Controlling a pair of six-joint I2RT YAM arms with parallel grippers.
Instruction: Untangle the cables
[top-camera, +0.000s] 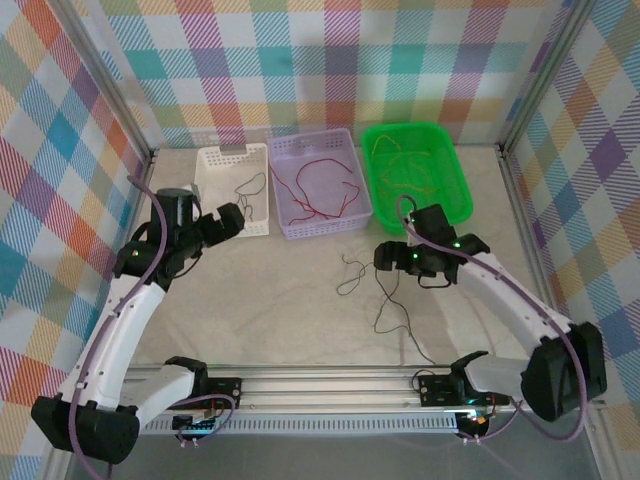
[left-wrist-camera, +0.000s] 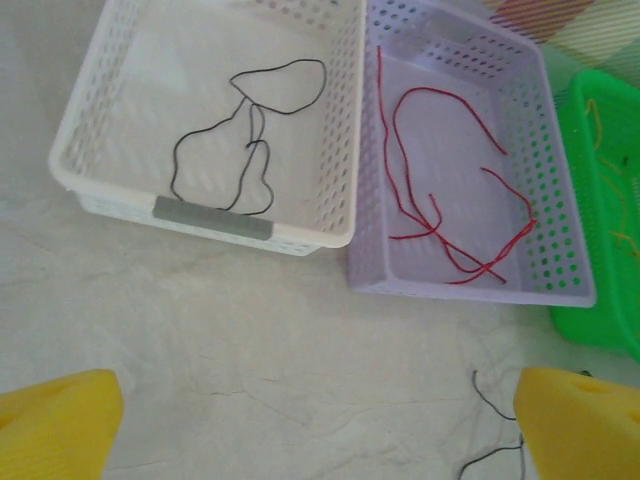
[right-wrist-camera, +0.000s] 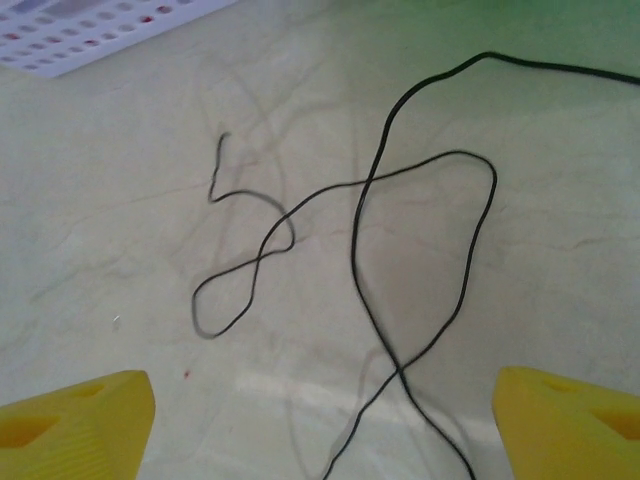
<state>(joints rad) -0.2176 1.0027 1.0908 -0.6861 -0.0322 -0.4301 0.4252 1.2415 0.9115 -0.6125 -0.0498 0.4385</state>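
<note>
Black cables (right-wrist-camera: 370, 200): lay loose on near side of purple basket (top-camera: 322, 229), long axis running away from it.
Right gripper (top-camera: 384, 258): hovered above them, jaws spread, empty; nearer arm.
Left gripper (top-camera: 238, 220): jaws spread, empty.

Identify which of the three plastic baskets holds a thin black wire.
The white perforated basket on the left; the lilac middle basket holds red wires, the green one yellow-orange wires.

Black cable (left-wrist-camera: 262, 105) in white basket (left-wrist-camera: 300, 238), red cables (left-wrist-camera: 393, 150) in lilac basket (left-wrist-camera: 470, 290) alongside
</note>
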